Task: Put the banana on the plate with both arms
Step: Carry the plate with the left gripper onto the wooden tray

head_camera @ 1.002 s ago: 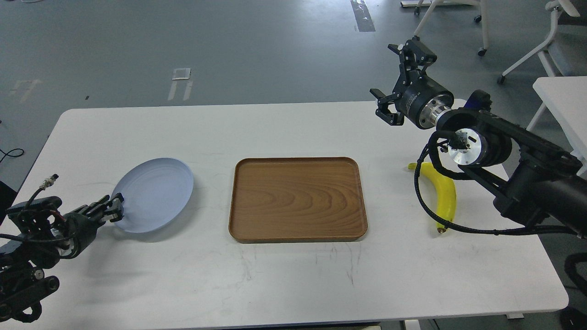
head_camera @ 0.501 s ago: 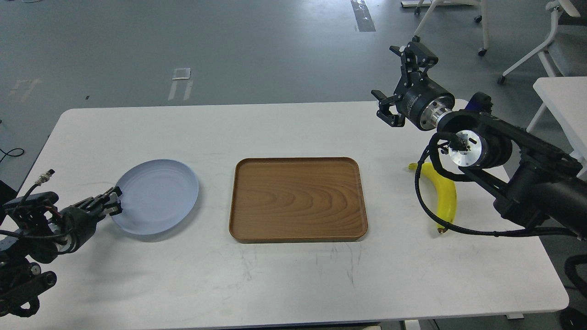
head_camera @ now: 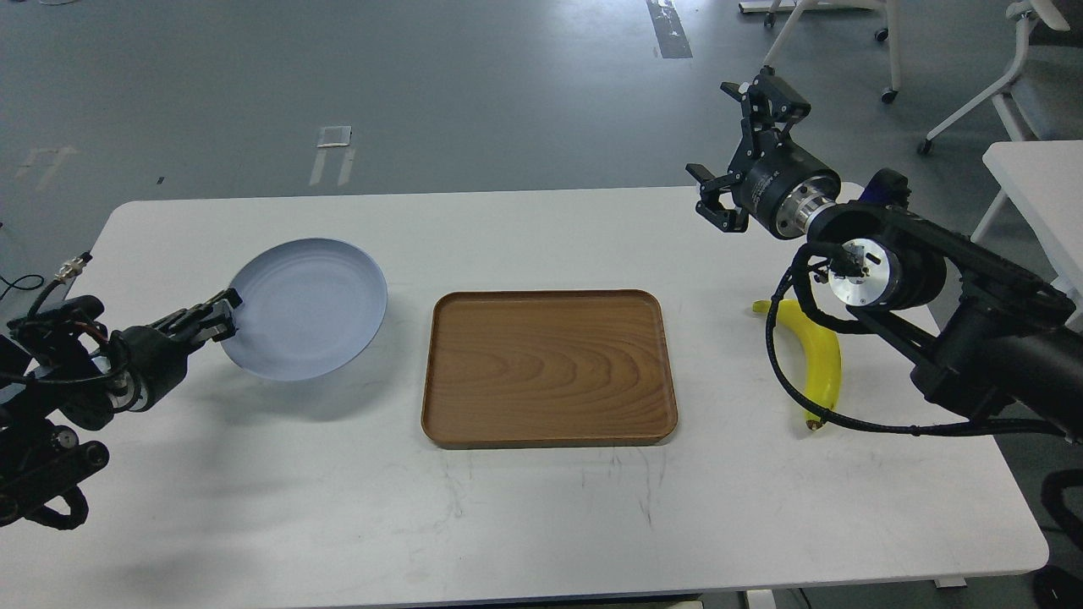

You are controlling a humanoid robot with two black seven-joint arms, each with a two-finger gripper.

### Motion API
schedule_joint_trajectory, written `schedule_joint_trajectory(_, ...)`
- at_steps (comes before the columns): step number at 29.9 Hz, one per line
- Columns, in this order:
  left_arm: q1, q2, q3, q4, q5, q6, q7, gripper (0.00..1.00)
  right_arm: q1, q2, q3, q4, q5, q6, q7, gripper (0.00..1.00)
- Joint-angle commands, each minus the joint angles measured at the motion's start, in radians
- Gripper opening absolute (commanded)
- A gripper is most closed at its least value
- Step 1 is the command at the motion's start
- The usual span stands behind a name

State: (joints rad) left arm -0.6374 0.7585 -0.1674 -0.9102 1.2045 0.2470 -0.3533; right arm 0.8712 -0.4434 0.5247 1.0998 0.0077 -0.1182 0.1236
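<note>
**A:** Starting at the left, what is there?

**B:** The left gripper (head_camera: 218, 311) comes in from nine o'clock. Its fingers (head_camera: 209, 315) are clenched on the nine o'clock rim of the plate (head_camera: 309, 309), a round, pale blue-grey dish. The plate looks lifted and tilted, with a shadow on the white counter (head_camera: 525, 524) below it.

**A:** How would the plate handle?

**B:** I judge it stiff and light, but a pinch on one edge lets it tip or slip.

**A:** And in the middle?

**B:** A brown wooden tray (head_camera: 550, 368), lying flat just to the plate's three o'clock side, with nothing in it.

**A:** Where is the banana?

**B:** The banana (head_camera: 819, 359) lies on the counter at the tray's three o'clock side, apart from it and far from the plate. It is bright yellow and curved, its dark tip toward six o'clock. I judge it light, smooth, a little slippery and easily bruised; across the thick middle seems the best hold.

**A:** And the right arm?

**B:** The right gripper (head_camera: 740, 139) is raised at the banana's twelve o'clock, fingers released and spread, holding nothing.

**A:** Anything hard to see?

**B:** A black cable and the wrist joint cross the banana, hiding part of its upper end. The left fingers are dark and small, so how deeply they grip the rim is unclear.
</note>
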Motion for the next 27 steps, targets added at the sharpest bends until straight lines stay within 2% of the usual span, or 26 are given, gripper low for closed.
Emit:
schedule_joint_trajectory(1, -0.031, 0.007, -0.001, -0.047, -0.008, -0.021, -0.035, 0.00, 0.000, -0.001, 0.000, 0.000, 0.000, 0.000, 0.001, 1.00)
schedule_joint_trajectory(11, -0.131, -0.050, 0.012, -0.098, 0.017, -0.021, -0.041, 0.00, 0.000, -0.009, 0.002, 0.000, 0.000, 0.000, 0.001, 1.00)
schedule_joint_trajectory(18, -0.171, -0.159, 0.058, -0.095, 0.176, -0.029, -0.041, 0.00, 0.002, -0.046, 0.006, 0.002, 0.000, 0.000, -0.001, 1.00)
schedule_joint_trajectory(24, -0.222, -0.295, 0.190, -0.042, 0.221, -0.057, -0.038, 0.00, 0.000, -0.081, 0.015, 0.003, 0.000, 0.002, -0.001, 1.00)
schedule_joint_trajectory(27, -0.238, -0.372, 0.226, 0.042, 0.219, -0.064, -0.038, 0.00, 0.000, -0.093, 0.023, 0.005, 0.001, 0.002, -0.001, 1.00)
